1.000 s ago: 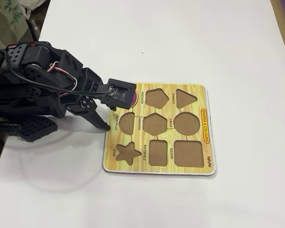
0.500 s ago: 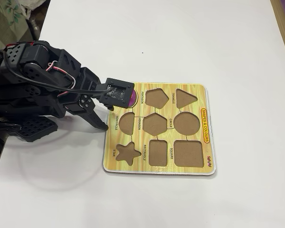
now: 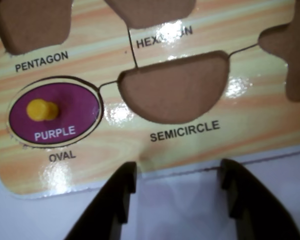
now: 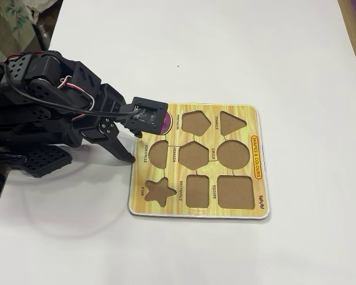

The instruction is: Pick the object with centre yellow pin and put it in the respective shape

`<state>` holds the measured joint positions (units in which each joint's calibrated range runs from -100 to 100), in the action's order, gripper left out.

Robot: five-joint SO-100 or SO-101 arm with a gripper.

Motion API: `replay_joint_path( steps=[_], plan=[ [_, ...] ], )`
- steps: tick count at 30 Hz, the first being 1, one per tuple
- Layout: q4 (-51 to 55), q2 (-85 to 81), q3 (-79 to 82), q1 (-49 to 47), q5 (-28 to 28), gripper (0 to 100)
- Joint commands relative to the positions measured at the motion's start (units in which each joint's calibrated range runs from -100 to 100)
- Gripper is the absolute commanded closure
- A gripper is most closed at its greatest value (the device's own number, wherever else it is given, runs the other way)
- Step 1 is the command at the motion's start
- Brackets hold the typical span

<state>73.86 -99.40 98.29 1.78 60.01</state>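
White tabletop [image 4: 225,53] fills the fixed view, carrying a black arm [image 4: 41,101] at left and a yellow board [image 4: 197,163] of brown cut-outs at centre. On the board, the semicircle recess [image 3: 174,87] lies empty, while the oval recess [image 3: 54,111] at the near-left corner in the wrist view is filled. Its purple piece [image 3: 65,117], marked PURPLE, sits flush inside the rim with the yellow pin [image 3: 40,110] upright left of its middle and its long axis running left to right. The gripper [image 3: 177,187] hangs empty over the bare table just off the board edge, jaws apart. From it, the piece lies ahead and to the left, so the placement appears complete and only withdrawal seems left.
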Motion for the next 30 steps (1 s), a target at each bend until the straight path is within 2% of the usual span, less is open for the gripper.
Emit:
replay_joint_path(
  steps=[1, 30],
  plan=[
    [0.7, 1.2, 0.3, 0.1, -0.2, 80],
    [0.7, 1.2, 0.3, 0.1, 0.2, 80]
  ],
)
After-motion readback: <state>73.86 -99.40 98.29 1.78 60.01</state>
